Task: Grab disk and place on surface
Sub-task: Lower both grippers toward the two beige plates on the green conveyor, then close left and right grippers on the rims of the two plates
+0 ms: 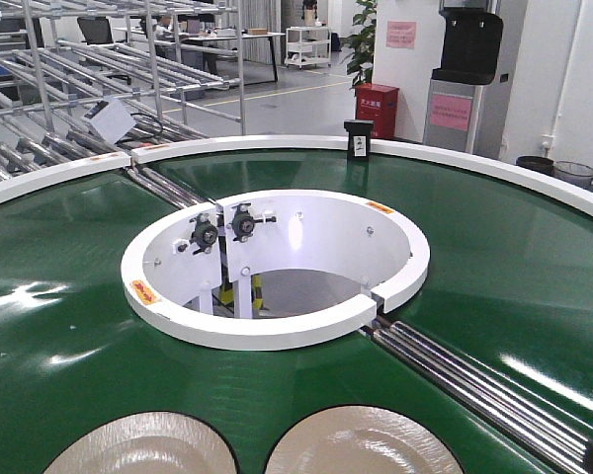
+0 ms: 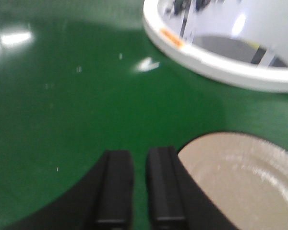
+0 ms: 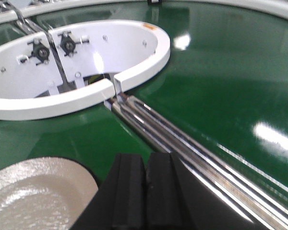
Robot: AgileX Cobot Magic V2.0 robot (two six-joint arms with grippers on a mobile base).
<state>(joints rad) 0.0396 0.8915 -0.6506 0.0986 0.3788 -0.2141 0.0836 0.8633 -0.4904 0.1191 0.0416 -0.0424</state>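
Two disks sit at the near edge of the green conveyor belt [image 1: 494, 276]. The left disk [image 2: 240, 184] lies just right of the left gripper [image 2: 139, 159], whose fingers are a slit apart and empty. The right disk [image 3: 36, 194] lies just left of the right gripper [image 3: 145, 162], clenched on nothing.

Front view: left disk [image 1: 143, 446] & right disk [image 1: 361, 444] both cut by bottom edge, only top arcs showing; left wrist view blurred thruout, orange label [image 2: 172, 37] on white rim [image 2: 221, 72] unreadable.
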